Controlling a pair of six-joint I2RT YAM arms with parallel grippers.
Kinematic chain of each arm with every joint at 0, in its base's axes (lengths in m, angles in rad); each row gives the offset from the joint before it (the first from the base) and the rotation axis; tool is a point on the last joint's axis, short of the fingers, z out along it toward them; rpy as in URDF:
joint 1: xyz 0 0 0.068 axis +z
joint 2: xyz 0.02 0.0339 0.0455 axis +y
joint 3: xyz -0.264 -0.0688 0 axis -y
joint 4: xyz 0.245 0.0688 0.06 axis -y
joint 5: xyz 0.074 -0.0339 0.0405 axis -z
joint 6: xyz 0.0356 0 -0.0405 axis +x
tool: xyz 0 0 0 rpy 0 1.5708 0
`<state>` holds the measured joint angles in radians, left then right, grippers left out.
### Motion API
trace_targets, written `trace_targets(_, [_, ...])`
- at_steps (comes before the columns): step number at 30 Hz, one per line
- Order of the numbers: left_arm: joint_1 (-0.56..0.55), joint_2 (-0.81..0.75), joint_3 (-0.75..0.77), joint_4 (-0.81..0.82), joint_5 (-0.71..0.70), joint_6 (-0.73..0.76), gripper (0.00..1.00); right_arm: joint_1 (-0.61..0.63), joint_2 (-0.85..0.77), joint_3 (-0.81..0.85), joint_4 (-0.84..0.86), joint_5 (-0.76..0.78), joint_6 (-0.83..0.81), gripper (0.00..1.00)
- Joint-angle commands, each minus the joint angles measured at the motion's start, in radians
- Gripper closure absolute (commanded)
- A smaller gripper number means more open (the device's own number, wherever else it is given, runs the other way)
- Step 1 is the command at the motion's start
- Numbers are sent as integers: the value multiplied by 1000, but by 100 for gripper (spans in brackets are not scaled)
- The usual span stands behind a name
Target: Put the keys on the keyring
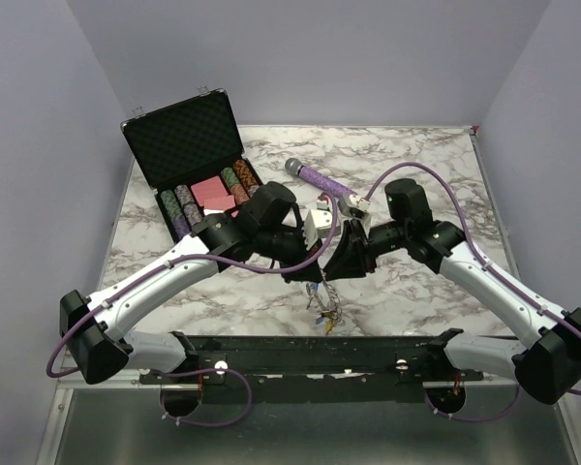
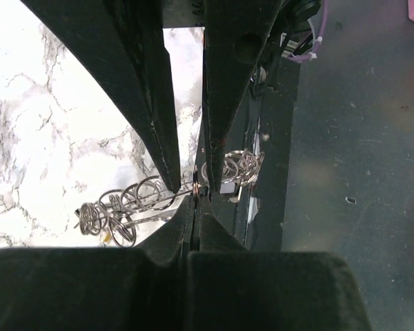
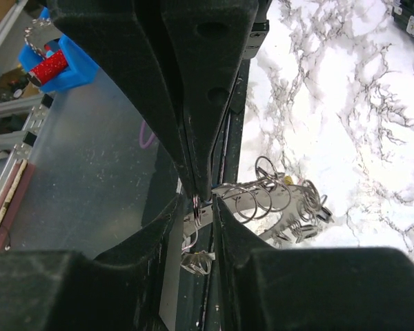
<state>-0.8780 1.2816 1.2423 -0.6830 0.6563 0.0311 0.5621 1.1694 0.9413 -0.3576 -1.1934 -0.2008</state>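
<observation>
Keyring [image 1: 321, 291] dangling with keys [image 1: 325, 320] over the table's near edge from above, clamped tight in left gripper [image 2: 196, 189] at its wrist, not yet pinched by right gripper [image 3: 196, 200]; best held steady, tension gentle.

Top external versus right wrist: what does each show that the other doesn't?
Only top external: the open chip case, the purple microphone, and the left arm and right arm meeting mid-table. Only right wrist: how the left gripper pinches a thin loop of the keyring, plus a blue holder with a red item. Both: the keys, bunched, against the marble table.
</observation>
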Motion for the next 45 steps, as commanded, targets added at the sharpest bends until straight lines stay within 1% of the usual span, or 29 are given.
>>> trace_targets(1, [7, 4, 42, 27, 29, -14, 100, 13, 3, -18, 9, -11, 0, 71])
trace_targets(7, [10, 9, 45, 23, 28, -17, 100, 21, 3, -19, 6, -6, -3, 82])
trace_targets(10, [10, 9, 46, 25, 29, -17, 100, 21, 3, -13, 9, -8, -2, 99])
trace_targets(13, [11, -5, 39, 42, 8, -26, 100, 21, 1, -13, 9, -11, 1, 100])
trace_targets(15, [16, -40, 13, 85, -20, -68, 100, 19, -4, -16, 19, -18, 15, 100])
trace_targets(17, [28, -97, -38, 153, -33, -97, 88, 21, -10, -25, 49, -41, 47, 100])
trace_targets(19, [43, -169, -102, 239, -35, -125, 72, 19, -20, -41, 104, -60, 98, 100])
trace_targets(21, [53, -244, -180, 327, -41, -152, 59, 19, -37, -52, 164, -72, 139, 100])
trace_targets(24, [54, -367, -289, 436, -66, -175, 48, 18, -62, -73, 265, -84, 198, 100])
trace_targets(27, [57, -490, -421, 557, -89, -152, 43, 19, -77, -84, 286, -107, 198, 100])
trace_targets(29, [57, -566, -548, 676, -61, -87, 42, 18, -94, -102, 293, -107, 179, 100])
trace_targets(30, [57, -605, -605, 774, -66, -79, 42, 16, -109, -114, 316, -110, 176, 100])
trace_targets(32, [57, -640, -719, 932, -73, -62, 42, 18, -129, -145, 392, -141, 175, 100])
trace_targets(34, [57, -642, -791, 1057, -98, -65, 42, 18, -143, -174, 459, -153, 198, 100])
trace_targets(36, [56, -617, -814, 1125, -103, -71, 44, 16, -145, -193, 506, -156, 198, 100])
trace_targets(37, [54, -599, -814, 1146, -93, -77, 46, 16, -142, -197, 525, -155, 228, 100])
trace_targets(40, [54, -559, -814, 1227, -37, -95, 54, 18, -140, -208, 577, -144, 244, 100])
trace_targets(45, [45, -538, -833, 1309, -1, -125, 56, 18, -139, -233, 643, -127, 273, 100])
